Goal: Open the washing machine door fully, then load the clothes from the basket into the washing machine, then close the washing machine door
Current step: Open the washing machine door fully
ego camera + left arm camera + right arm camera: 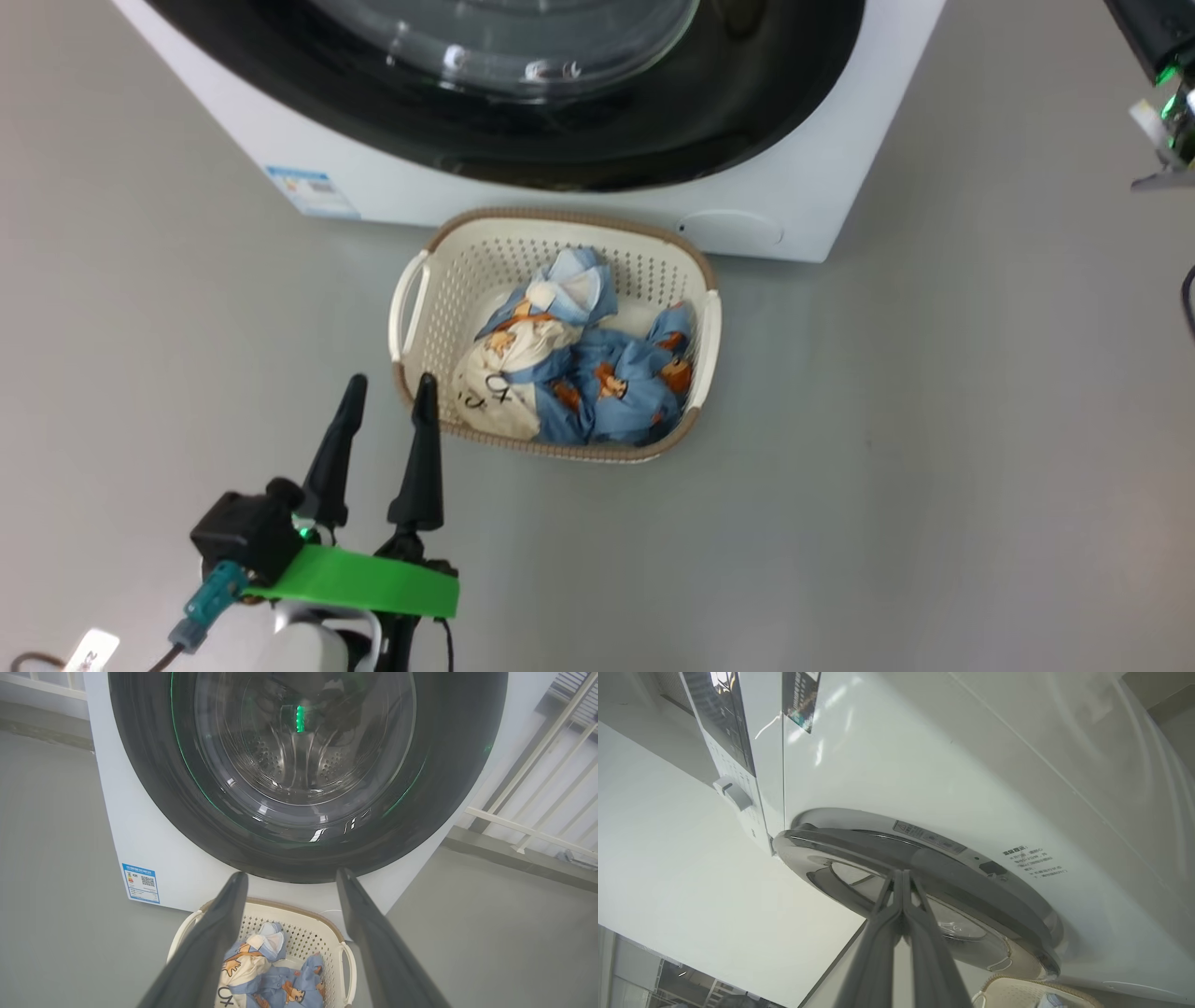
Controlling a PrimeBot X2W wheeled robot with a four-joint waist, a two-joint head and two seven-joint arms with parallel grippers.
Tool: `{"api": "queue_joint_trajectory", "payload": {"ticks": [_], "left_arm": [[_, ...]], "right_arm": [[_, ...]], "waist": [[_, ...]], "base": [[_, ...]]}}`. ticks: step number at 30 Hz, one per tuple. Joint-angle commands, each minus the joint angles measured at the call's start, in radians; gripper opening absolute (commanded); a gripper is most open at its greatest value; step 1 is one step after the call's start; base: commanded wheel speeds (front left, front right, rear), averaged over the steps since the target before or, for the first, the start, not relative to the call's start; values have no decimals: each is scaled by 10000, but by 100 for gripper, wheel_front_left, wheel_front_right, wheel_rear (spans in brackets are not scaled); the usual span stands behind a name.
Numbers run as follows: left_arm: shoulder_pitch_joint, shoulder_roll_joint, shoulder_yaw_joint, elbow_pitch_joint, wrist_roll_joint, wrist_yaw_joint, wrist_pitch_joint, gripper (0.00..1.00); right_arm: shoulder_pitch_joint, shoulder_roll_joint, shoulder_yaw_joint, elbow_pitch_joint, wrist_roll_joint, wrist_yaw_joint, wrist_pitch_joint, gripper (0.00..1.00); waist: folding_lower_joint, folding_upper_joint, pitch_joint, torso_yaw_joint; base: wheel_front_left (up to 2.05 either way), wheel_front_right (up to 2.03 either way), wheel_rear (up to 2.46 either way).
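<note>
1. The washing machine door (308,858) is slightly ajar.
2. The clothes (579,383) are heaped in the basket (560,217), which stands on the floor just before the machine.
3. The left gripper (392,381) is spread and empty beside the basket.
4. The right gripper (901,877) is pinched together on nothing, with its tips at the door's rim.
5. The glossy rim may be slipped off, leaving the door just ajar.

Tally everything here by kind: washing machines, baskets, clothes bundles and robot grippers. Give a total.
washing machine: 1
basket: 1
clothes bundle: 1
grippers: 2 (left gripper, right gripper)
Total: 5
</note>
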Motion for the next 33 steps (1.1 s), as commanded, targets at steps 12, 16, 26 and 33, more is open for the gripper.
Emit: {"api": "queue_joint_trajectory", "payload": {"ticks": [12, 16, 26, 33], "left_arm": [[-937, 91, -575, -822, -456, 278, -65, 100], [-1130, 91, -830, -853, -620, 322, -65, 100], [-1503, 91, -1246, -1120, -951, 463, -65, 100], [-1606, 91, -1365, -1197, -1097, 532, -65, 100]], "right_arm": [[-1617, -148, -707, 521, 889, 46, 2767, 0], [-2135, -30, -822, 742, 852, 46, 3311, 0], [-3268, 360, -736, 1060, 322, 46, 3971, 0], [-3656, 522, -696, 1090, 21, 46, 4123, 0]], "waist": [[-1, -1, 1697, 856], [-1, -1, 2039, 1000], [-1, -1, 2738, 1327], [-1, -1, 2979, 1410]], "base": [[0, 0, 0], [0, 0, 0], [0, 0, 0], [0, 0, 0]]}}
